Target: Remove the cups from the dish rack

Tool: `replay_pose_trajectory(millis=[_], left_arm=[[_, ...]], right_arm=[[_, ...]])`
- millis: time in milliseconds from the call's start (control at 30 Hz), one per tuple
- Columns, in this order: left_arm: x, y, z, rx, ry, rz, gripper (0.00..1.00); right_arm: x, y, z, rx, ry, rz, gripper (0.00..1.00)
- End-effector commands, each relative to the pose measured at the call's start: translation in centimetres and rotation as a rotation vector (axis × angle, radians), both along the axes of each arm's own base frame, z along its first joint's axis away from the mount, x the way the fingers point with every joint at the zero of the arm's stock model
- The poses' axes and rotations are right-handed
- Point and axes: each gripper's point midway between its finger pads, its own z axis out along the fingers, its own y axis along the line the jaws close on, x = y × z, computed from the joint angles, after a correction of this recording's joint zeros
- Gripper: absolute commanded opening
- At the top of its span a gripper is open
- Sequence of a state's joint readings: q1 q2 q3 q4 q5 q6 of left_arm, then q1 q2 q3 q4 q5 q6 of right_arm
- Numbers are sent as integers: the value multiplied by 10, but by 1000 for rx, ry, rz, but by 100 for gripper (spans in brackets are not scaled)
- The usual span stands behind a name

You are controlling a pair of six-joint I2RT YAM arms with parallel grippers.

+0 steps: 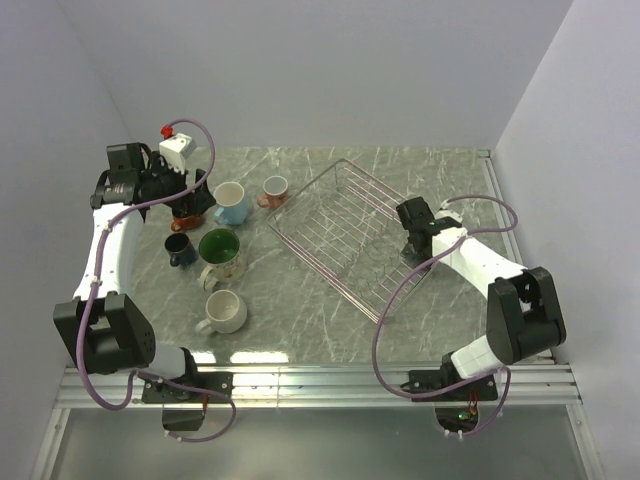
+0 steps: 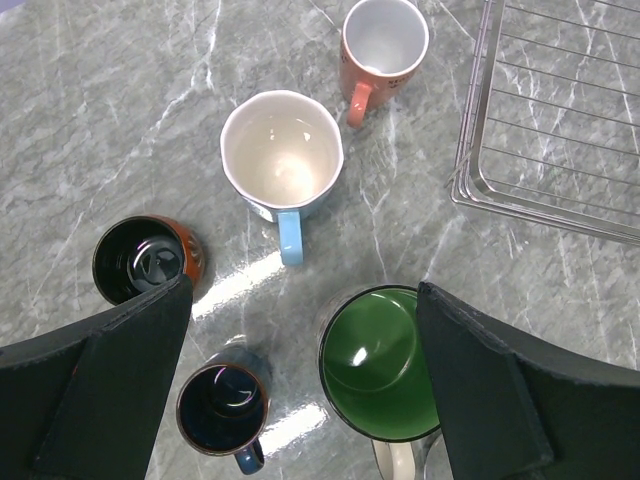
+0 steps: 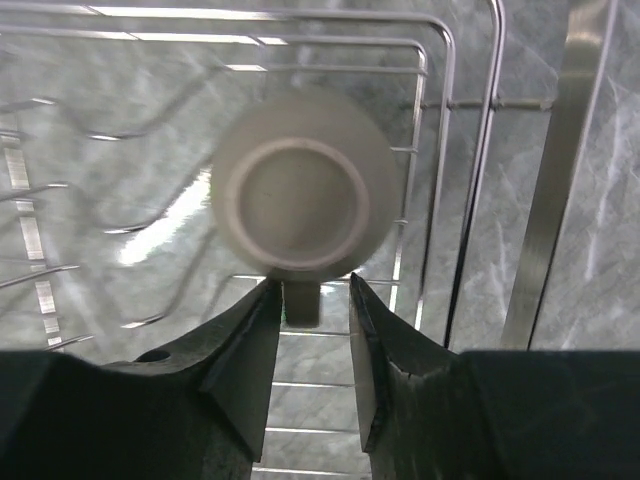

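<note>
The wire dish rack (image 1: 330, 240) stands mid-table, turned at an angle. In the right wrist view an olive-grey mug (image 3: 305, 195) sits upside down in the rack (image 3: 480, 103). My right gripper (image 3: 315, 300) is closing with its fingers either side of the mug's handle; in the top view this gripper (image 1: 412, 243) hides the mug. On the table to the left stand the light blue (image 2: 282, 155), pinkish-orange (image 2: 383, 40), orange-red (image 2: 190, 255), dark blue (image 2: 222, 408), green-inside floral (image 2: 385, 365) and white (image 1: 225, 312) mugs. My left gripper (image 2: 305, 300) hangs open and empty above them.
The rack's near-left corner (image 2: 462, 180) lies just right of the mug group. Grey walls close in the table on the left, back and right. A metal rail (image 1: 320, 380) runs along the near edge by the arm bases.
</note>
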State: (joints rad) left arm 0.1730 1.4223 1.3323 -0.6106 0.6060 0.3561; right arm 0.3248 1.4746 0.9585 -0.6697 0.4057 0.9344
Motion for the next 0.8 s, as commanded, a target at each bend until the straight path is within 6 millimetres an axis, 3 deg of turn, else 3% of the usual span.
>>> replay_pose_trajectory(millis=[0, 233, 333, 467, 533, 767], left_arm=[[6, -5, 22, -3, -64, -38, 99], [6, -5, 22, -5, -64, -38, 99], [4, -7, 22, -5, -60, -47, 100], [4, -6, 21, -7, -56, -43, 99], [4, -7, 22, -6, -56, -45, 99], [4, -9, 25, -27, -53, -51, 99]], right_arm=[[0, 0, -4, -14, 2, 15, 40], [5, -6, -9, -46, -4, 12, 41], [8, -7, -10, -65, 2, 29, 37], [10, -5, -9, -61, -4, 40, 8], [9, -6, -4, -68, -14, 40, 0], [12, -9, 50, -120, -158, 44, 0]])
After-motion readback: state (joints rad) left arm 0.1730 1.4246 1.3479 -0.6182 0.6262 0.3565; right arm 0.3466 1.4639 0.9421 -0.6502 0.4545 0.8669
